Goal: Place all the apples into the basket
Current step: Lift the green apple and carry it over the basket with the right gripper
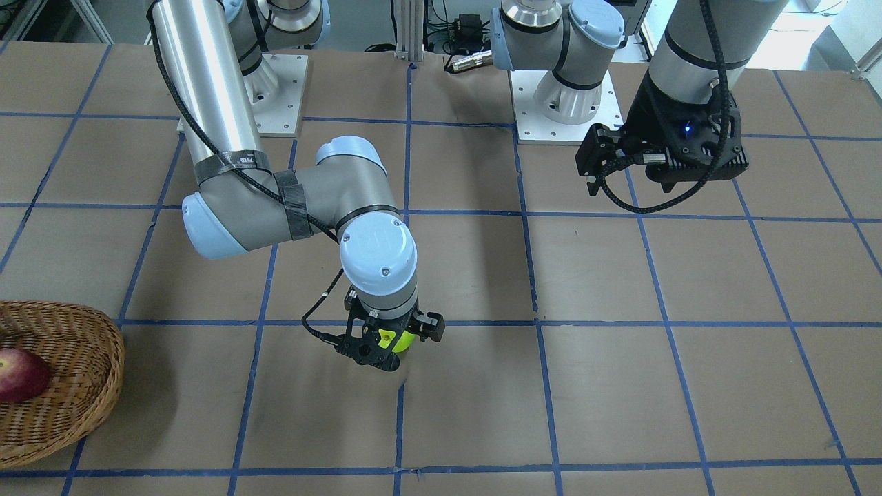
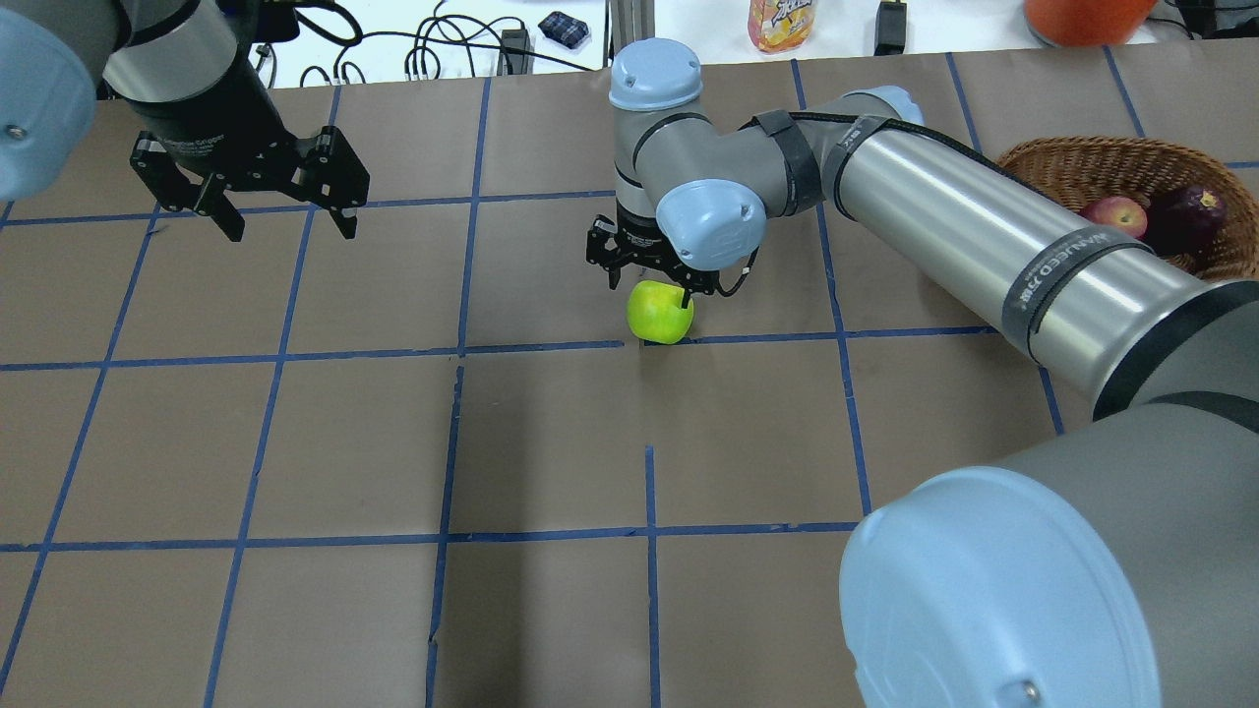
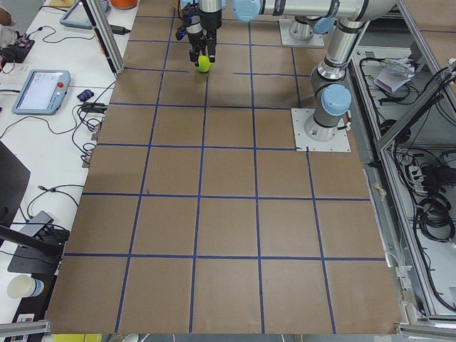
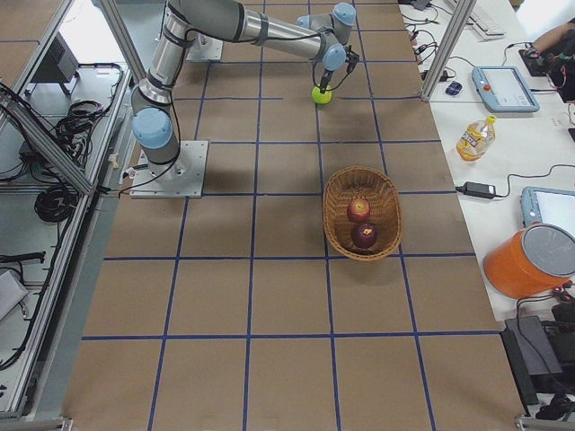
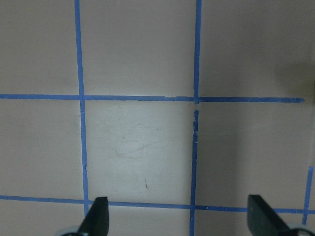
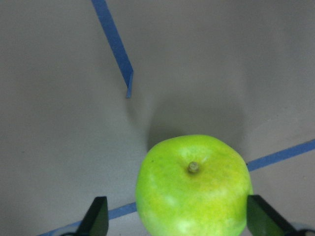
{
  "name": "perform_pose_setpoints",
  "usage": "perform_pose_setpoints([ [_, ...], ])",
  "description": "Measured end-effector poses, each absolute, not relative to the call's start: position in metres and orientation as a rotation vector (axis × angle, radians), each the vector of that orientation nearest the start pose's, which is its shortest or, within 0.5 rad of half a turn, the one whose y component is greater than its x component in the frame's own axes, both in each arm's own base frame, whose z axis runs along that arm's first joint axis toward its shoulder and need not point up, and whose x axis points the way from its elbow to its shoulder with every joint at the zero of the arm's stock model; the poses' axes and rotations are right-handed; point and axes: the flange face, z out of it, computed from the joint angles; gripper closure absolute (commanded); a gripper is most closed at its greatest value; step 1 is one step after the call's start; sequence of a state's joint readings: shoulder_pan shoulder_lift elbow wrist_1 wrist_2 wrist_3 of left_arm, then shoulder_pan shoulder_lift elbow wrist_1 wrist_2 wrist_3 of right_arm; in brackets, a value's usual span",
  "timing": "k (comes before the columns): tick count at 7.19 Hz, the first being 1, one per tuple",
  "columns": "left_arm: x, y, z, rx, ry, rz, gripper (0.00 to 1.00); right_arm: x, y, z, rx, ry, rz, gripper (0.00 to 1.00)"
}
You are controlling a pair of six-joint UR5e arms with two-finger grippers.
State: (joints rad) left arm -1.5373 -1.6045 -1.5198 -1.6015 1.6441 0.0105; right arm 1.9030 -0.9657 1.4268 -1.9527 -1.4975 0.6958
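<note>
Green apple [image 6: 192, 182]: on surface [image 2: 551, 442], between spread fingers of right hand [image 2: 651, 290], offset toward three o'clock in wrist view. Risk: lopsided closing could nudge it rolling. Left hand [image 2: 292, 231]: spread, empty.

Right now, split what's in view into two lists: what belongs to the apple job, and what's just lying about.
Job: green apple on the table, inside the open right gripper; red apple and dark purple apple, both in the wicker basket.

Lying about, beside the table: juice bottle, orange bucket, teach pendant, paper cup.
</note>
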Motion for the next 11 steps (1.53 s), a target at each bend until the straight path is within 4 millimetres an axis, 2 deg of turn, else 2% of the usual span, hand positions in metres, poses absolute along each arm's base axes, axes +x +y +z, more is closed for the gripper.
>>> perform_pose_setpoints([
  [2,-0.109,-0.509,0.493,-0.035,3.068,0.025,0.0,0.355,-0.598,0.226,0.568,3.081,0.173,0.0],
  [4,-0.109,-0.509,0.493,-0.034,3.069,0.025,0.0,0.351,-0.587,0.207,0.569,3.109,0.219,0.0],
  [5,-0.109,-0.509,0.492,-0.034,3.069,0.027,0.0,0.348,-0.581,0.198,0.564,3.123,0.237,0.15],
  [6,-0.109,-0.509,0.492,-0.034,3.07,0.028,0.0,0.347,-0.58,0.194,0.557,3.134,0.228,0.67],
  [7,-0.109,-0.508,0.491,-0.034,3.069,0.029,0.0,0.346,-0.582,0.194,0.549,3.132,0.193,0.99],
  [10,-0.109,-0.507,0.49,-0.034,3.068,0.032,0.0,0.341,-0.594,0.205,0.546,3.111,0.119,1.0],
  [11,-0.109,-0.507,0.49,-0.033,3.068,0.033,0.0,0.339,-0.6,0.216,0.552,3.101,0.095,1.0],
])
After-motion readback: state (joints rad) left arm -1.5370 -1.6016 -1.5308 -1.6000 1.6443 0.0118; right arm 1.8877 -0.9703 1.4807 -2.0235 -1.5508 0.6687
